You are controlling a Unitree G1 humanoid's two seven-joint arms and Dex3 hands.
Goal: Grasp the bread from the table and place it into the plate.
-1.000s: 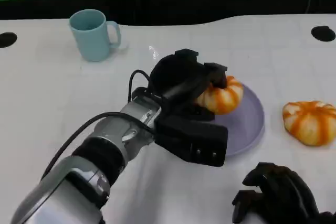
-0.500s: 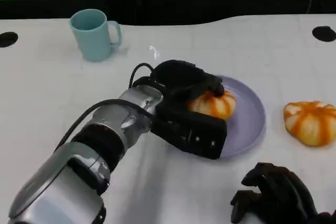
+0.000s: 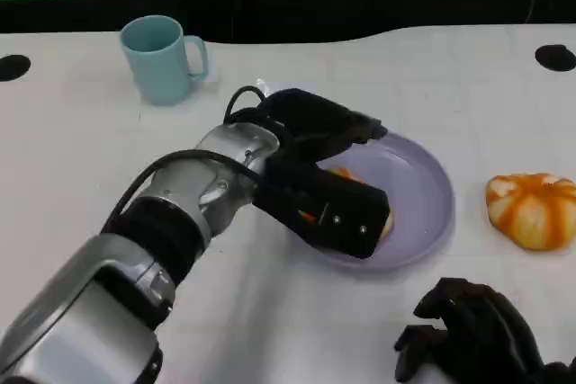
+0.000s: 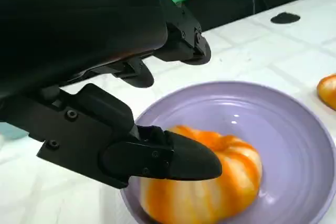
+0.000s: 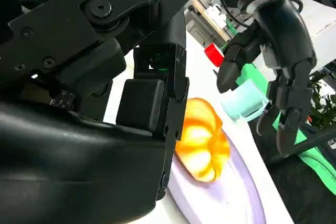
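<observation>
An orange-and-white striped bread (image 4: pixel 210 184) lies in the lavender plate (image 3: pixel 423 195). In the head view my left hand (image 3: pixel 315 168) hangs over it, so only slivers of the bread (image 3: pixel 386 223) show there. In the left wrist view the upper fingers (image 4: pixel 181 30) are lifted clear of the bread and the thumb (image 4: pixel 173 161) lies beside it. The right wrist view shows the bread (image 5: pixel 202 140) on the plate (image 5: pixel 226 195), with my left hand (image 5: pixel 278 77) spread above it. My right hand (image 3: pixel 477 339) rests low at the front right with its fingers curled and nothing in them.
A second striped bread (image 3: pixel 533 209) lies on the white table right of the plate. A light blue mug (image 3: pixel 162 60) stands at the back left. Black round holes (image 3: pixel 553 57) mark the table's far corners.
My left hand has let go of the bread on the plate. Its fingers have spread off the bread. The right hand has stayed put.
</observation>
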